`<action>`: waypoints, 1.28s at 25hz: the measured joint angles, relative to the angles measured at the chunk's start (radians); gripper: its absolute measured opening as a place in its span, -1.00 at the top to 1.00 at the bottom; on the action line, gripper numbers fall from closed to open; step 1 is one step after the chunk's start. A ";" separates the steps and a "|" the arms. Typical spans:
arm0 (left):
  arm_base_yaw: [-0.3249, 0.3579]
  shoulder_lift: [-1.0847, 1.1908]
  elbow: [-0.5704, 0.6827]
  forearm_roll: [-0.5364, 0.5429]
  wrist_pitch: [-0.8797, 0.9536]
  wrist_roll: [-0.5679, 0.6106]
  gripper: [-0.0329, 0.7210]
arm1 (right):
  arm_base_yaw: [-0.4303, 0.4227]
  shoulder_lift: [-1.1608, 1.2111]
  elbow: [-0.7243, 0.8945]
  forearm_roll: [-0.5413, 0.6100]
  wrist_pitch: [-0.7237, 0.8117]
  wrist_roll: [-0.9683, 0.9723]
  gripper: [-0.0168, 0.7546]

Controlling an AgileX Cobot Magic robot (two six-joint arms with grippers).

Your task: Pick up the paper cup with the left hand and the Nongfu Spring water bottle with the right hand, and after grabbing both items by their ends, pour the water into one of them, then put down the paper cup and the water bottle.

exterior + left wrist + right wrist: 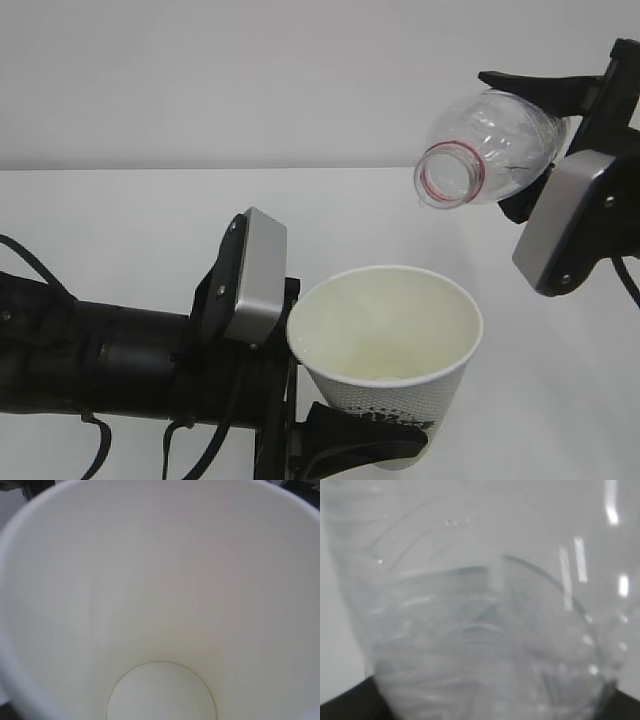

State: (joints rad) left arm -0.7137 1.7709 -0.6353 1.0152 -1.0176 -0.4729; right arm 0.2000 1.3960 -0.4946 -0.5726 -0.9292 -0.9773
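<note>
The white paper cup (385,335) is held upright at bottom centre, with my left gripper (362,442) shut on its lower part. Its cream inside (160,595) fills the left wrist view and hides the fingers there. Above and to the right, the clear Nongfu Spring water bottle (495,145) lies tilted, its open red-ringed mouth (447,176) pointing down-left, above the cup's right rim. My right gripper (537,148) is shut on the bottle's rear part. The bottle's ribbed wall (480,610) fills the right wrist view. I cannot make out any water stream, and the label is hidden.
A white table (120,230) stretches behind both arms to a pale wall. My left arm (90,355), with its grey plate (255,280) and black cables, crosses the lower left. The right arm's grey plate (565,225) sits at the right edge.
</note>
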 joint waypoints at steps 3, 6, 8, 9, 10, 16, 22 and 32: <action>0.000 0.000 0.000 0.002 0.000 0.000 -0.41 | 0.000 0.000 0.000 0.000 0.000 -0.016 -0.23; 0.000 0.000 0.000 0.023 0.000 0.000 -0.41 | 0.000 0.000 0.000 0.000 0.000 -0.028 -0.23; 0.000 0.000 0.000 0.031 0.000 0.000 -0.41 | 0.000 0.000 0.000 0.000 0.000 -0.030 -0.23; 0.000 0.000 0.000 0.033 0.000 0.000 -0.41 | 0.000 0.000 0.000 0.000 0.000 -0.035 -0.23; 0.000 0.000 0.000 0.033 0.000 0.000 -0.41 | 0.000 0.000 0.000 0.000 0.000 -0.045 -0.23; 0.000 0.000 0.000 0.033 0.000 0.000 -0.41 | 0.000 0.000 0.000 0.000 -0.004 -0.070 -0.23; 0.000 0.000 0.000 0.030 0.000 0.000 -0.41 | 0.000 0.000 0.000 0.001 -0.047 -0.097 -0.23; 0.000 0.000 0.000 0.010 0.000 0.000 -0.41 | 0.000 0.000 0.000 0.007 -0.055 -0.147 -0.23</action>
State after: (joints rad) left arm -0.7137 1.7709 -0.6353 1.0254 -1.0176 -0.4729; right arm 0.2000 1.3960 -0.4946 -0.5659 -0.9842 -1.1239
